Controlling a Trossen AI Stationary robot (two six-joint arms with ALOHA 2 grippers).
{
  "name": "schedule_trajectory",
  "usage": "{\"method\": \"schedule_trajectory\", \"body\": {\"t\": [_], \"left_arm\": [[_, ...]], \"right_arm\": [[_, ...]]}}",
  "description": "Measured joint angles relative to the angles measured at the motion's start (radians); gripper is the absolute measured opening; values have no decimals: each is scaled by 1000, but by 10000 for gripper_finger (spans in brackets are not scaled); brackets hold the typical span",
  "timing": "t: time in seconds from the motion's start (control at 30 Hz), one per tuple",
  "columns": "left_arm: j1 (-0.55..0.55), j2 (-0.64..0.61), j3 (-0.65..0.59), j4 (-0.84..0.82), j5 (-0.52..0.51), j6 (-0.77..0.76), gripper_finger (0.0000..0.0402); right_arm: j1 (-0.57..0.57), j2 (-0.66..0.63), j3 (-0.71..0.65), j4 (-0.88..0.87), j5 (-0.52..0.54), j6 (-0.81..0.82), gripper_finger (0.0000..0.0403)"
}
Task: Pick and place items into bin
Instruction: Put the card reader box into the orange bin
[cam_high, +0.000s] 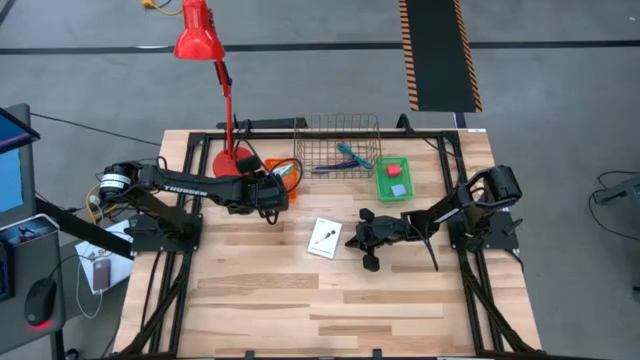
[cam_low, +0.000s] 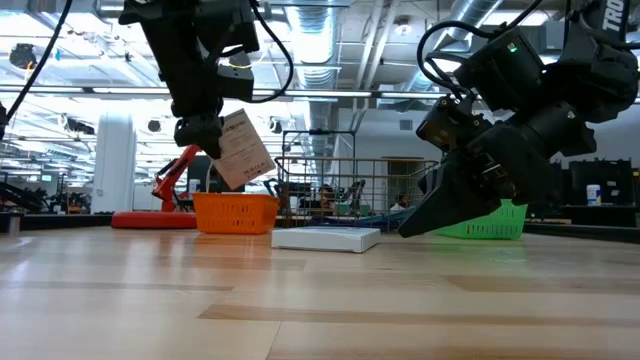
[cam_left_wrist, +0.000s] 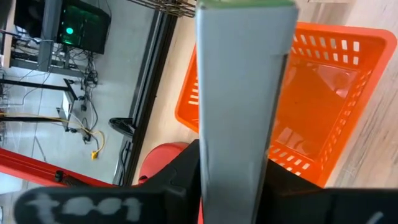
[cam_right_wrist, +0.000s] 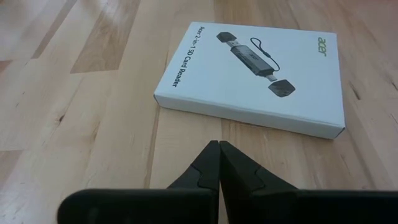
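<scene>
Left hand (cam_low: 205, 135) grips a white packet (cam_low: 240, 148) above the orange bin (cam_high: 280, 168), not yet dropped, while the empty right hand (cam_right_wrist: 219, 163), fingers pressed together, sits just beside the white box (cam_high: 324, 238) left on the desk (cam_high: 300, 310).

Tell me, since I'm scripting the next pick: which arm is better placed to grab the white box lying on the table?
The right. Its hand sits low just beside the white box, fingers shut and aimed at it. The left hand is occupied, holding a white packet up by the orange basket.
</scene>
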Motion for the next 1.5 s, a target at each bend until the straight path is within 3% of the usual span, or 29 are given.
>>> {"method": "schedule_trajectory", "body": {"t": [0.5,0.9,1.07,1.23,1.37,1.5], "left_arm": [[0,0,0,4,5,0,138],[0,0,0,19,15,-7,143],[-1,0,0,19,102,-47,143],[-6,0,0,42,269,-72,143],[-35,0,0,122,392,-48,143],[-81,0,0,220,432,-17,143]], "right_arm": [[0,0,0,0,0,0,0],[0,0,0,0,0,0,0],[0,0,0,0,0,0,0],[0,0,0,0,0,0,0],[0,0,0,0,0,0,0],[-13,0,0,0,42,2,0]]}}
